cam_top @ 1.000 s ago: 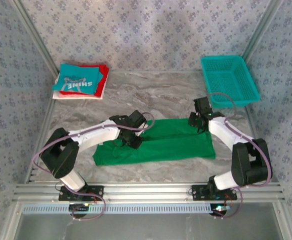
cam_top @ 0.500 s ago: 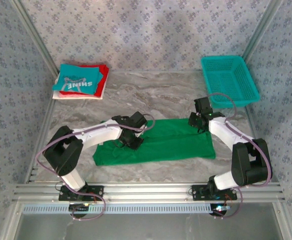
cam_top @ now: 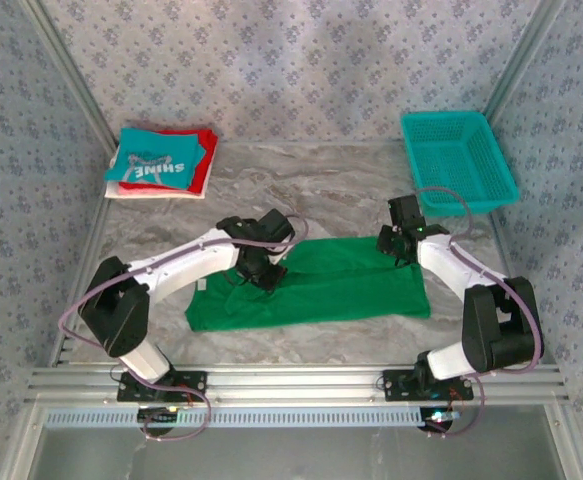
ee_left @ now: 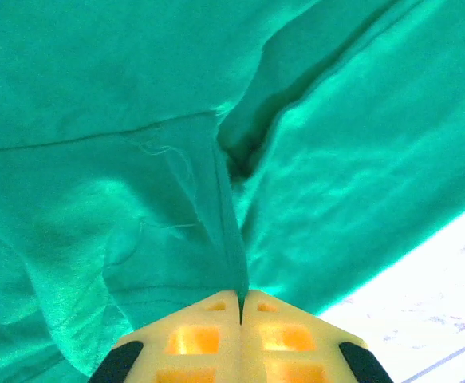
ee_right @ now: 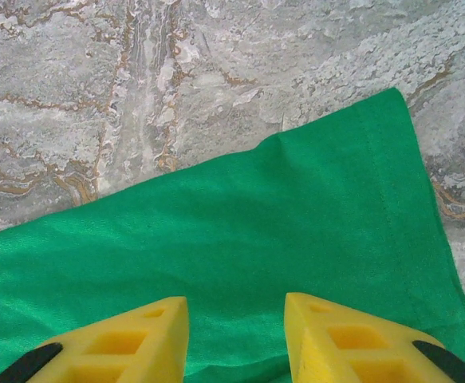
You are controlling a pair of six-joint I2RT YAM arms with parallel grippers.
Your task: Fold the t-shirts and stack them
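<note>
A bright green t-shirt (cam_top: pixel 341 285) lies flat, folded into a long band across the middle of the table. My left gripper (cam_top: pixel 261 270) is over its left part, shut on a pinched ridge of the green cloth (ee_left: pixel 216 207), which runs up into the closed tips (ee_left: pixel 241 297). My right gripper (cam_top: pixel 396 245) stands open at the shirt's far right corner. In the right wrist view its yellow fingers (ee_right: pixel 320 327) straddle flat green cloth (ee_right: pixel 256 231) and hold nothing. A teal "SHINE" t-shirt (cam_top: pixel 156 160) lies folded on a red one (cam_top: pixel 203 160) and a white one (cam_top: pixel 121 190) at the back left.
A teal mesh basket (cam_top: pixel 446 116) stands at the back right, beyond my right arm. Marbled tabletop (cam_top: pixel 311 190) lies bare between the stack and the basket. Patterned walls close in the left, right and back sides.
My left gripper has shut on a pinch of the green shirt and shifted slightly up and back, puckering the cloth. The right arm has stayed still.
</note>
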